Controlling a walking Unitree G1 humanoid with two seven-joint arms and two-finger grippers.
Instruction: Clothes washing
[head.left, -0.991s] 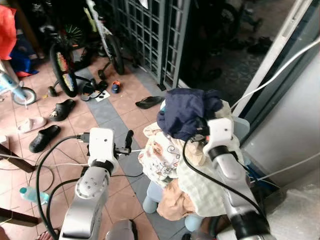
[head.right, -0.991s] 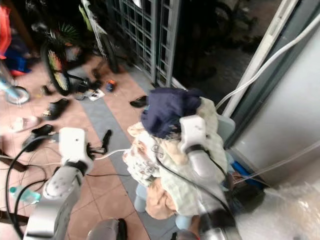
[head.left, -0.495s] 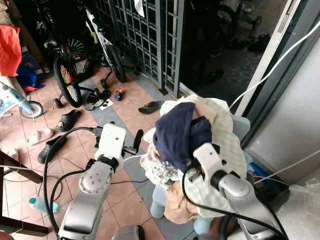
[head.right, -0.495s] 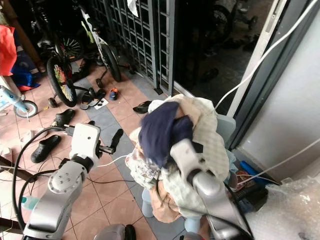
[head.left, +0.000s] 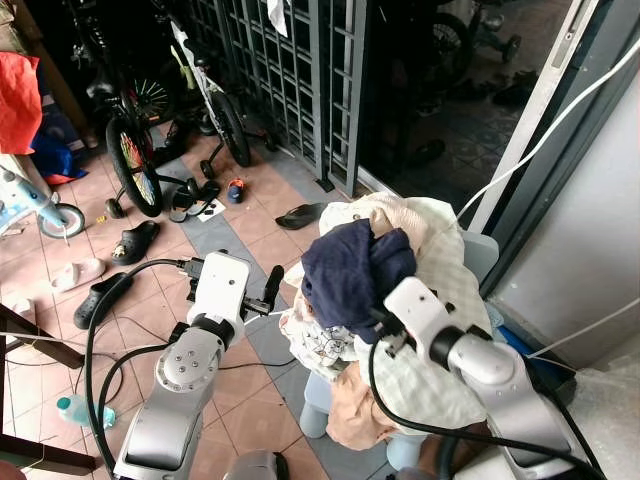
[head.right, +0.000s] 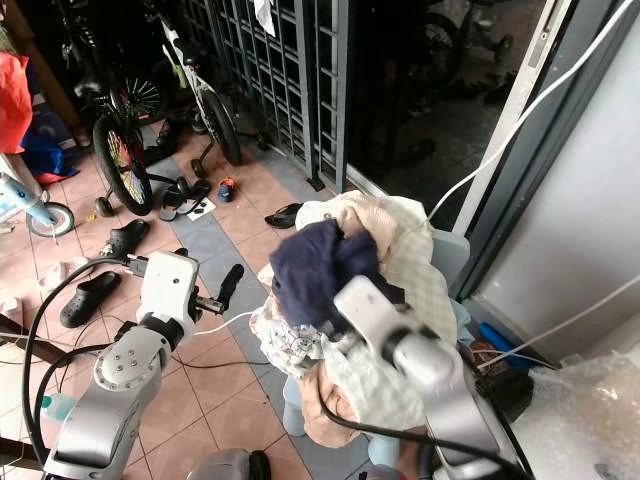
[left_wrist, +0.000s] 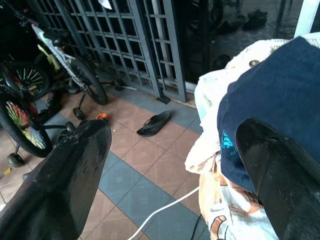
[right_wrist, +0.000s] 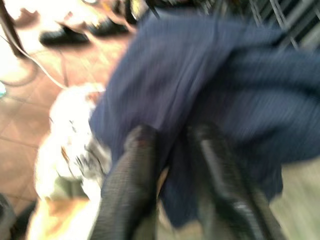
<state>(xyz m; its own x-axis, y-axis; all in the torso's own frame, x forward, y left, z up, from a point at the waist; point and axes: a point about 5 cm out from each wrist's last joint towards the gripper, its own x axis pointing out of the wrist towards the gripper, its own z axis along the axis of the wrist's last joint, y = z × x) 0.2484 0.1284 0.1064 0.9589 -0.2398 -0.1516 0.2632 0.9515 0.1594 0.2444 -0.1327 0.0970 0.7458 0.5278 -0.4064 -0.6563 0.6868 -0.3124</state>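
1. Navy garment (head.left: 352, 275) bunched atop the laundry pile (head.left: 400, 330), heaped on a pale blue chair (head.left: 478, 255).
2. Pinched by the right gripper (right_wrist: 172, 165), jaws nearly closed on a fold; cloth hanging from about 12 o'clock of the wrist.
3. Left gripper (left_wrist: 170, 170) at 9 o'clock of the garment, jaws spread wide, holding nothing.
4. Right arm nearer; its gripper has come down slightly.

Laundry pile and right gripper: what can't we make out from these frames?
- The chair seat under the laundry pile: clothes cover it in both eye views.
- Right gripper grip on the navy garment: right wrist view is motion-blurred, fingertips sunk in folds; eye views show its housing from behind.
- Lower clothes: partly hidden behind the right arm.
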